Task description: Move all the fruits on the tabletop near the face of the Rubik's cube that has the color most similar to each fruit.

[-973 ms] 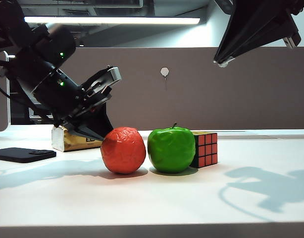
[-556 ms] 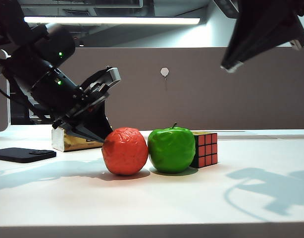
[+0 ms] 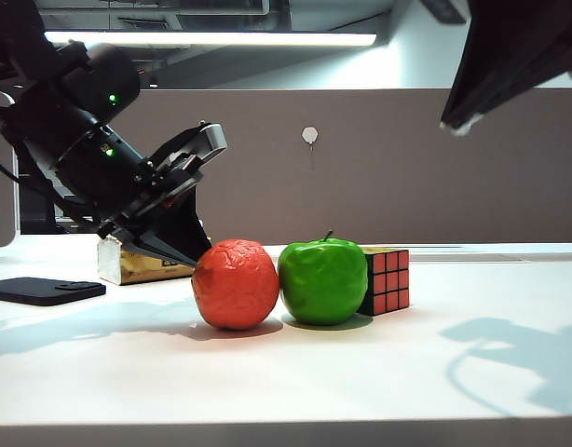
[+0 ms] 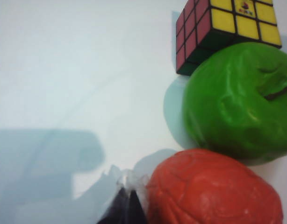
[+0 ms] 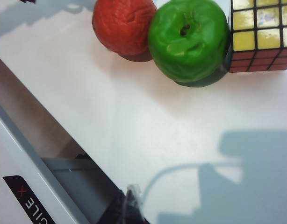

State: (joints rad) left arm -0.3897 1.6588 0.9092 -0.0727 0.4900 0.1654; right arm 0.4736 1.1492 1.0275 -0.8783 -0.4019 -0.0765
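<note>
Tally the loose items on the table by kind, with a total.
Fruits: 2, the orange and the green apple
Rubik's cube: 1
Gold box: 1
Flat black item: 1
Total: 5
Neither hand holds any: left hand is beside the orange, right hand is raised.

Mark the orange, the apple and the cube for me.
orange point(image 3: 234, 284), exterior view, middle of its wrinkled front.
apple point(image 3: 322, 281), exterior view, middle of its glossy green side.
cube point(image 3: 388, 279), exterior view, centre square of its red face.
</note>
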